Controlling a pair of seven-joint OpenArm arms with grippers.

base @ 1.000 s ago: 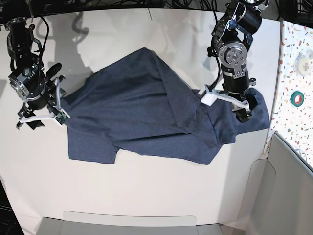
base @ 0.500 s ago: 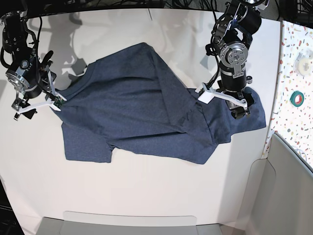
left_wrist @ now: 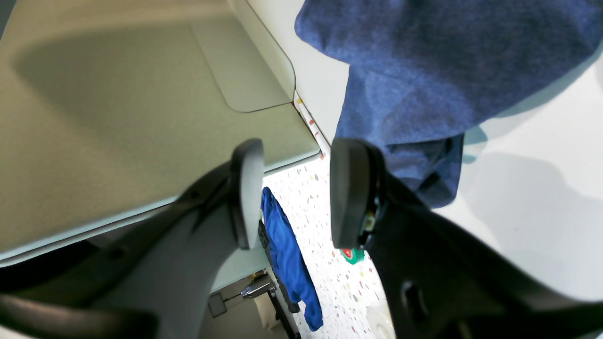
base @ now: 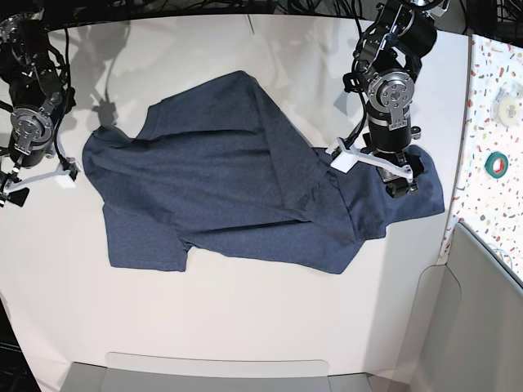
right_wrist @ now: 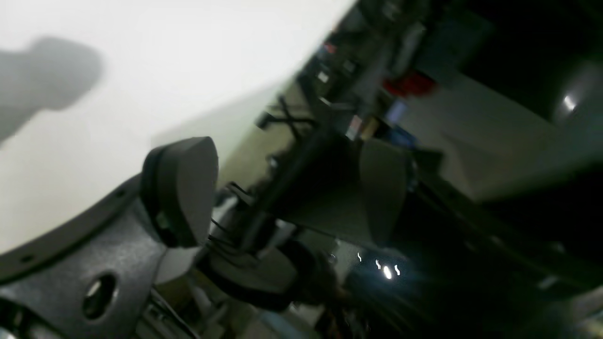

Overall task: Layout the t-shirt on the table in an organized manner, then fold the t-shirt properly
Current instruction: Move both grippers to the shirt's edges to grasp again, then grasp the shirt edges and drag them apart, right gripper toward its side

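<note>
White tabletop carries the navy t-shirt, spread unevenly across the middle, creased, one sleeve toward the near left. Left gripper rests over the shirt's right end, jaws wide, nothing between them. Right gripper sits off the shirt by the left edge, jaws wide, empty.

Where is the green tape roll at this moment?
In the base view, the green tape roll lies at the far right on the speckled strip, beyond the table edge.
</note>
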